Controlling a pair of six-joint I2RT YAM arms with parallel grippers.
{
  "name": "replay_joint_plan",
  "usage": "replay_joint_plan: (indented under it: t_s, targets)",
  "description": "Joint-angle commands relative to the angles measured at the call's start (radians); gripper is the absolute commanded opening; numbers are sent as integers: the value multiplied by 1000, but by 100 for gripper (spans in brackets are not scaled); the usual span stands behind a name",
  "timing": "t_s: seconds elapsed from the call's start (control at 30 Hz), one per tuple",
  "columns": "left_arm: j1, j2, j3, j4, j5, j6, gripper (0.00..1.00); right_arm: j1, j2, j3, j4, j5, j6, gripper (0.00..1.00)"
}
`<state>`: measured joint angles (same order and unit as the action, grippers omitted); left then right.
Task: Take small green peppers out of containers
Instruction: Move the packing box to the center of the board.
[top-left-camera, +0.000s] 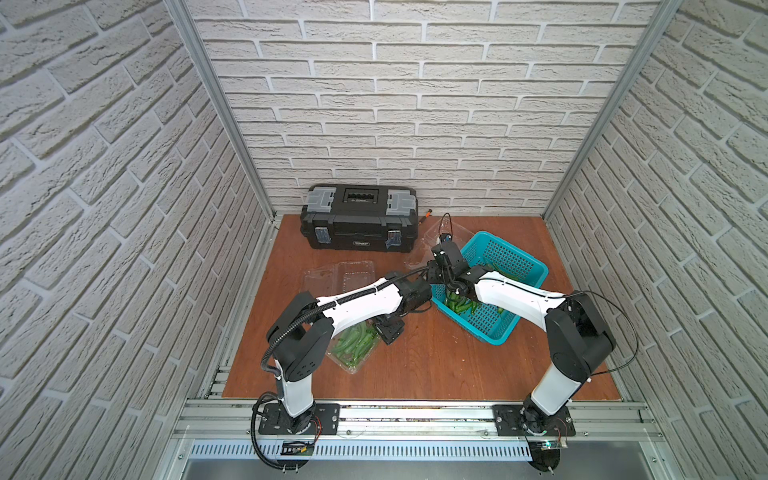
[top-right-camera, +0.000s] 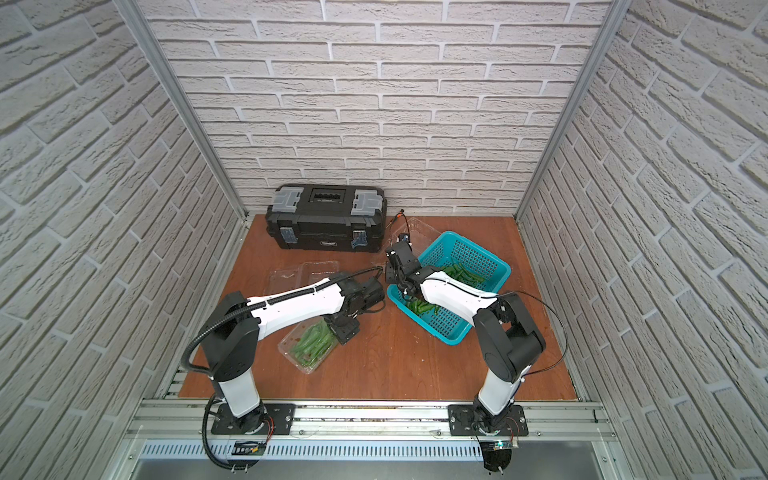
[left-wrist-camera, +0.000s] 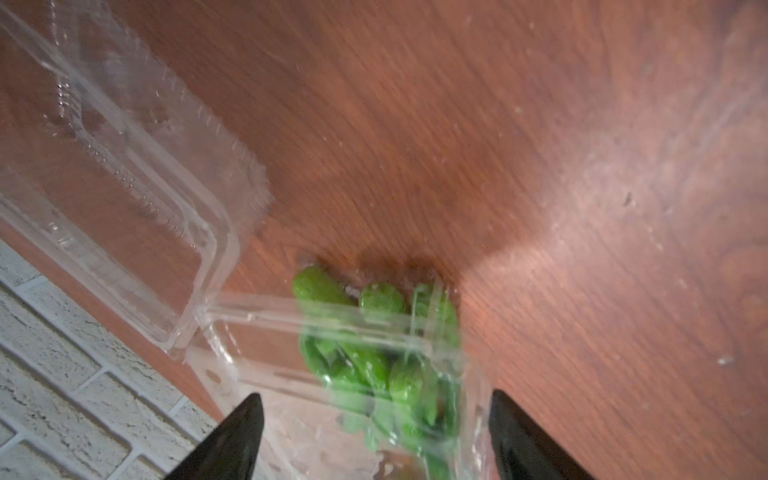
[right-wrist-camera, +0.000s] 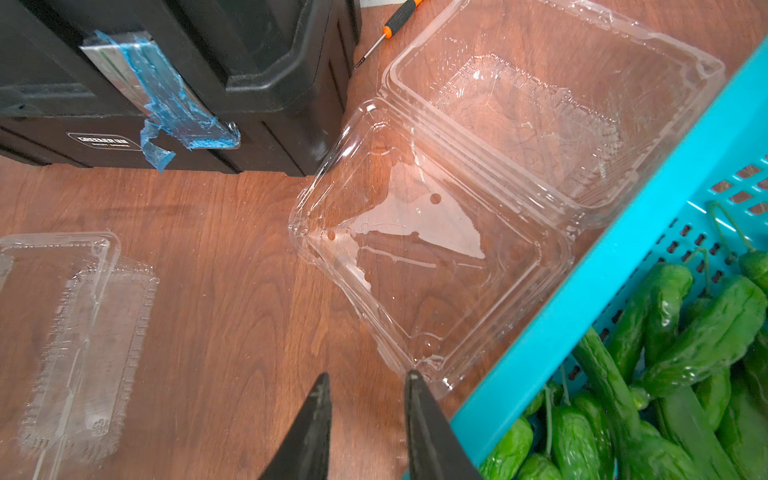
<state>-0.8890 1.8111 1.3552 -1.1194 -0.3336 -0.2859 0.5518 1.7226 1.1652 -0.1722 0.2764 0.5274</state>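
- Straddling a clear plastic clamshell box, the left gripper has its black fingers spread wide; glossy slender green peppers lie heaped inside, between them.
- Blur hides whether those fingers press the box walls.
- The right gripper stands narrowly parted and empty, its tips just beside an empty clear clamshell and the teal perforated plastic basket holding more peppers.
- In both top views the left arm covers part of the pepper box.
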Motion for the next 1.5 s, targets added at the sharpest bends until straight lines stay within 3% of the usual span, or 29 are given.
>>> replay_joint_plan:
  t_s: [0.0,0.2,0.37,0.47,0.63,0.8,1.03,1.17,1.47]
  targets:
    - [62,19,28,120,33,13,83,-1,-20,8,-61,6,-9,32]
    - [108,-82,35,197,55,-41,84,5,-21,27,-56,-39,-68,32]
    - [191,-273,-90,217,95,-173,85,40,-13,47,-43,-73,-152,32]
    - [275,-405,-190,195,110,-274,85,85,-4,53,-14,-161,-247,32]
    - [459,-617,-398,207,269,-427,85,174,69,105,-67,-392,-406,32]
    - [585,-765,-553,287,418,-509,85,267,190,192,-177,-475,-552,32]
    - [655,-749,-645,379,533,-472,86,278,302,310,-286,-617,-637,31]
    - [654,-720,-666,414,611,-424,86,277,300,305,-276,-611,-629,31]
    - [616,-613,-702,496,654,-413,82,242,239,241,-190,-547,-547,31]
